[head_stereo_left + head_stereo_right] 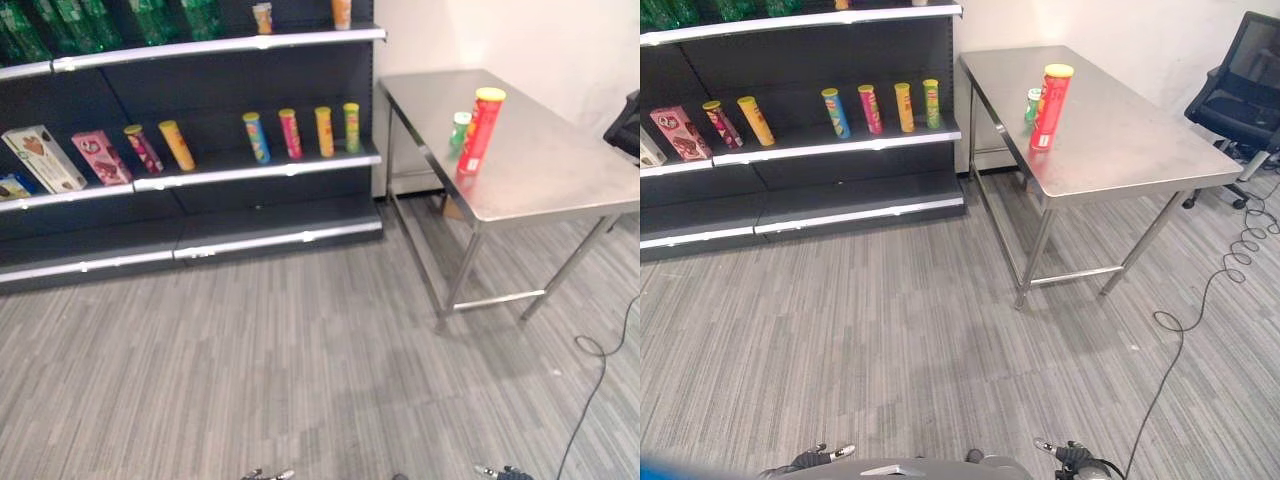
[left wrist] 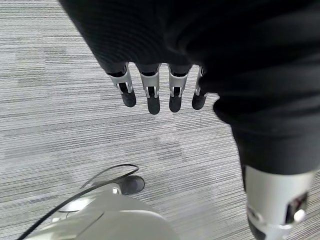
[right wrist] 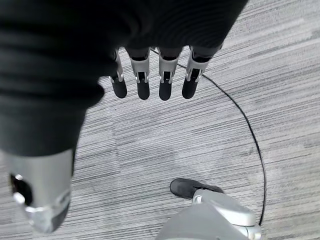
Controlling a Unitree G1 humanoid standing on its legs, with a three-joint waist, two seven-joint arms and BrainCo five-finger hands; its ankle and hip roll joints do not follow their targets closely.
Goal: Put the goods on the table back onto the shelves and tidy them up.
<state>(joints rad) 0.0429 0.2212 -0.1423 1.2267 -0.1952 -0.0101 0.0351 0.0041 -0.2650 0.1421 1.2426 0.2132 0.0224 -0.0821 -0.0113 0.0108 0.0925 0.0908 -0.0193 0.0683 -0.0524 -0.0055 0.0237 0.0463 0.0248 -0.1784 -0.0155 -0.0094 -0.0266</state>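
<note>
A tall red chip can with a yellow lid (image 1: 481, 131) stands on the steel table (image 1: 560, 170) at the right, with a small green can (image 1: 459, 131) just behind it. The dark shelf unit (image 1: 200, 175) at the left holds a row of chip cans (image 1: 300, 132) and snack boxes (image 1: 70, 157) on its middle shelf. My left hand (image 2: 155, 92) hangs over the grey floor with straight fingers and holds nothing. My right hand (image 3: 152, 80) hangs the same way, open and empty. Both hands are far from the table and the shelves.
Green bottles (image 1: 100, 22) line the top shelf. A black office chair (image 1: 1245, 85) stands beyond the table at the far right. Grey striped floor (image 1: 300, 350) stretches between me, the shelves and the table.
</note>
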